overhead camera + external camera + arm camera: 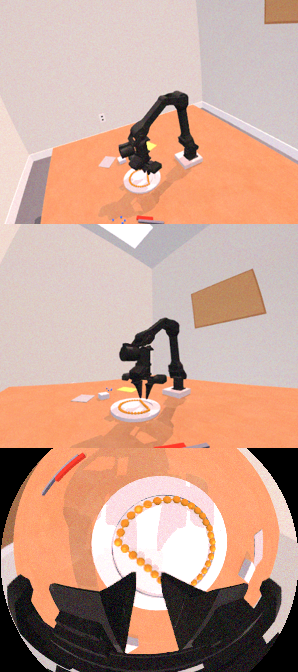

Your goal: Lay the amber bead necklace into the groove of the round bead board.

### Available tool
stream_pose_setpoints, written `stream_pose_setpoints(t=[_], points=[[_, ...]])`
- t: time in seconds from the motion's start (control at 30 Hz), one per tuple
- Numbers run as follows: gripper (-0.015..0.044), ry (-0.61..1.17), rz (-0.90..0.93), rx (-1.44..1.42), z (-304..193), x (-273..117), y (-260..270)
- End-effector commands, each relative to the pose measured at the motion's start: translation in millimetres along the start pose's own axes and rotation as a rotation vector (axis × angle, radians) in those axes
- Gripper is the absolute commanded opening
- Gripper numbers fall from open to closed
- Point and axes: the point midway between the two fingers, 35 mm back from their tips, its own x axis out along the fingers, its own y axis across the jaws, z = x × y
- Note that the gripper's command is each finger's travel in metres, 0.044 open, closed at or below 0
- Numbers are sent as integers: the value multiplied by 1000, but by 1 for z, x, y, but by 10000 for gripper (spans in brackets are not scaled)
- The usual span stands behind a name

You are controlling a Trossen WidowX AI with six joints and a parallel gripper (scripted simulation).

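Note:
The amber bead necklace (138, 186) (135, 413) (212, 541) lies on the round white bead board (157, 180) (155, 412) (102, 543). In the wrist view its beads follow the groove along the top and right. From the left side a straight run of beads cuts inside the groove down to the fingertips, leaving the lower left arc of groove bare. My gripper (144, 397) (148, 576) is partly open above the board's rim area, its fingers a small gap apart with nothing seen between them. The straight run ends beside one fingertip, which hides some beads there.
A white block (121, 160) (103, 395) (246, 569) and a pale sheet (107, 162) (83, 398) lie beside the board. A yellow sheet (151, 146) (127, 390) lies behind the arm. A red bar (144, 218) (70, 468), a grey bar (151, 222) and small blue pieces (121, 217) lie farther off.

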Motion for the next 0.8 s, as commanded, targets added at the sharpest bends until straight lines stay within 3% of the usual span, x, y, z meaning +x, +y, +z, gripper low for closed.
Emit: stream_pose_setpoints(t=[0.0, 0.77], points=[[120, -7, -2, -918, 22, -13, 27], [120, -7, -2, -918, 22, -9, 27]])
